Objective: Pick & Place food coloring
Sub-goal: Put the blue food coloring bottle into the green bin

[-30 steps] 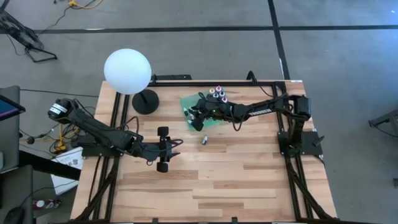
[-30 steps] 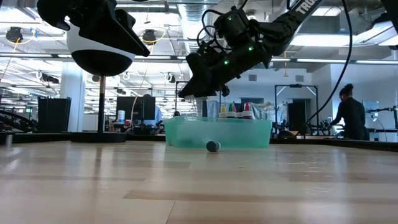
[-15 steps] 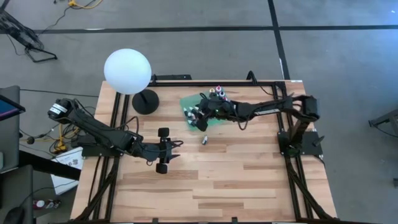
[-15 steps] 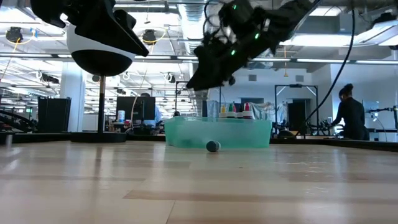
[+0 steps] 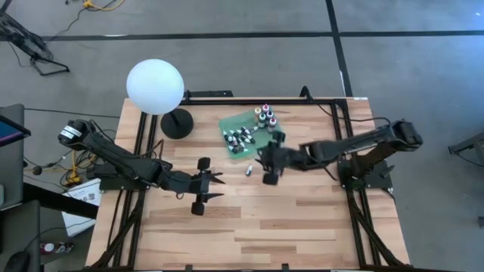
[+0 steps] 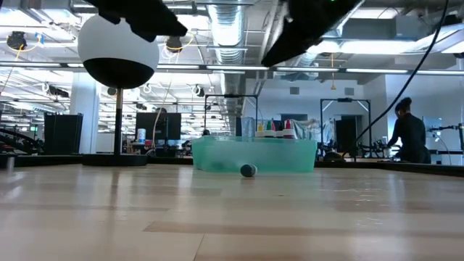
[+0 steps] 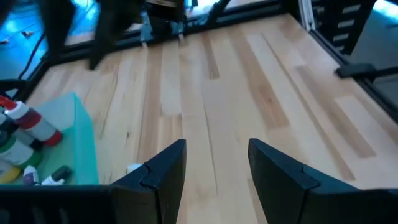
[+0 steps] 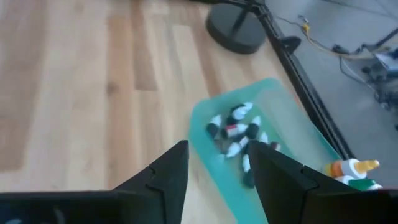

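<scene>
The food coloring bottles stand and lie in the flat green tray [image 5: 243, 125] near the table's far edge: taller upright ones [image 5: 265, 116] at its far right, tiny white-tipped droppers [image 5: 237, 139] lying at its near end. One small bottle [image 5: 247, 171] lies on its side on the wood just in front of the tray, also seen in the low view [image 6: 248, 170]. My right gripper [image 5: 272, 159] hovers open just right of that loose bottle, touching nothing. My left gripper [image 5: 201, 184] is open over the table's left middle. The right wrist view shows the droppers [image 8: 236, 132].
A lamp with a white globe [image 5: 155, 87] and a round black base [image 5: 178, 123] stands at the far left, beside the tray. Bare wood fills the table's near half. A person [image 6: 408, 138] stands in the room beyond the table.
My right gripper has drawn back from above the tray toward the table's near right and risen, uncovering the droppers. My left gripper has risen and edged slightly right. The loose bottle on the wood has stayed where it was.
</scene>
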